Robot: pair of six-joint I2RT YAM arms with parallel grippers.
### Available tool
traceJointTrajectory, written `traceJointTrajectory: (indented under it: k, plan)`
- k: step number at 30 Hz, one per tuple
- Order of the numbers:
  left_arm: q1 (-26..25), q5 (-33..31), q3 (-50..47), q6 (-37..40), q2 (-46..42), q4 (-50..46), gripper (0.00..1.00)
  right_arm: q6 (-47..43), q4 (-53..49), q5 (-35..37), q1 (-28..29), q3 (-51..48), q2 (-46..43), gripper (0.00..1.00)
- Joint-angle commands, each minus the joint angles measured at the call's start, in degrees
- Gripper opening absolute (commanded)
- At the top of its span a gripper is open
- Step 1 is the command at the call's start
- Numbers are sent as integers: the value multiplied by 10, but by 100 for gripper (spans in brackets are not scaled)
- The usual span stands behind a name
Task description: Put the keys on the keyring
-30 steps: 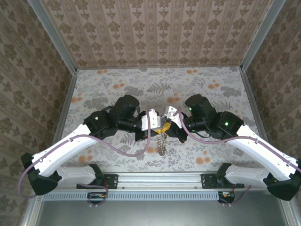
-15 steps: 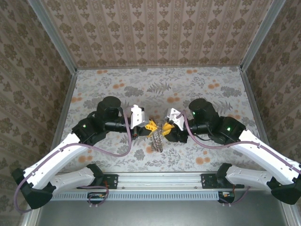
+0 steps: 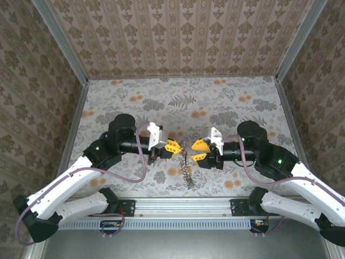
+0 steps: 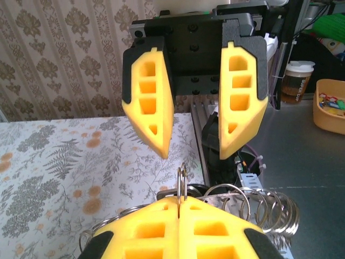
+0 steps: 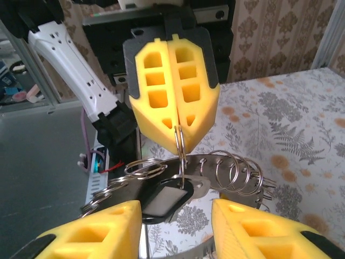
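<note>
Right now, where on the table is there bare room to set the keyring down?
Bare cloth spans the far half of the table, up to the back wall, both far corners included. It is crowded in the middle by the near edge, where the left gripper, shut on the keyring, faces the open right gripper, with rings hanging between them.

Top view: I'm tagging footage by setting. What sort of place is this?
Probably a lab robot cell: wallpapered panels in an aluminium frame box in the clothed table, with a mounting rail at its near edge.
</note>
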Motion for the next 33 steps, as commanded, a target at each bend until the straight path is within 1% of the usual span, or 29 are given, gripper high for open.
traceJointTrajectory:
  k: [1,4,7,9,15,22,25,29,33]
  plan:
    - [5,28,1,-9,-16,38,0,17,29,-18,1,1,5,39]
    - [4,29,-3,-10,-21,42,0,21,40,-30,0,7,19,37]
    - [4,27,-7,-12,-25,42,0,29,60,-48,-1,10,26,32]
    - [4,28,-8,-12,-26,42,0,35,72,-58,-1,10,31,31]
    - [4,27,-8,-10,-25,39,0,44,89,-78,-2,10,38,23]
    - [4,28,-6,-9,-23,39,0,44,83,-73,-3,10,50,6]
    - [4,31,-6,-9,-24,44,0,46,80,-69,-4,6,52,3]
    - [4,31,-12,-15,-29,65,0,52,83,-80,-4,1,56,3]
    - [4,48,-19,-35,-34,108,0,55,87,-94,-5,-1,71,4]
